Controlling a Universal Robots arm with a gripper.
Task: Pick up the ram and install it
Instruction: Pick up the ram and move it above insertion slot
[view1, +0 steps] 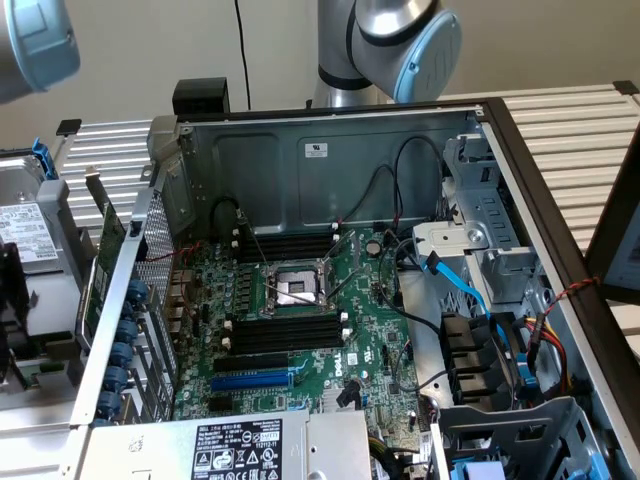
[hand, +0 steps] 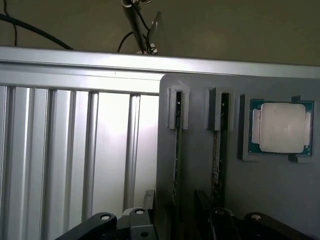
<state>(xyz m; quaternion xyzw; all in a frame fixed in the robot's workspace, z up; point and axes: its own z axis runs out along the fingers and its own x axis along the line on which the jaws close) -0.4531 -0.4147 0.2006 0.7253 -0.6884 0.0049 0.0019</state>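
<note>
Plainly, the claw (hand: 180, 227) stood with its dark jaws wide apart and gripping nothing, poised over a grey holder plate (hand: 197, 130). The ram (hand: 177, 155) stood on its long edge in a narrow slot of that plate, roughly in line with the gap between the jaws. From the wrist view it read as a long thin dark strip seen edge-on, with small specks of components along it and one end tucked into a raised grey bracket; its label and chips could not be made out from that angle. A second stick (hand: 218, 150) stood parallel just beside it in its own slot, and past that a processor (hand: 282, 127) with a square silver lid and green rim lay flat in a pocket of the same plate. The plate rested on a ribbed aluminium table (hand: 75, 160). In the exterior view, the open computer case (view1: 330, 150) showed its motherboard (view1: 370, 330), with long black memory slots (view1: 285, 330) and a processor socket (view1: 295, 287) between the two banks, a blue expansion slot (view1: 250, 381) nearer the camera.
</note>
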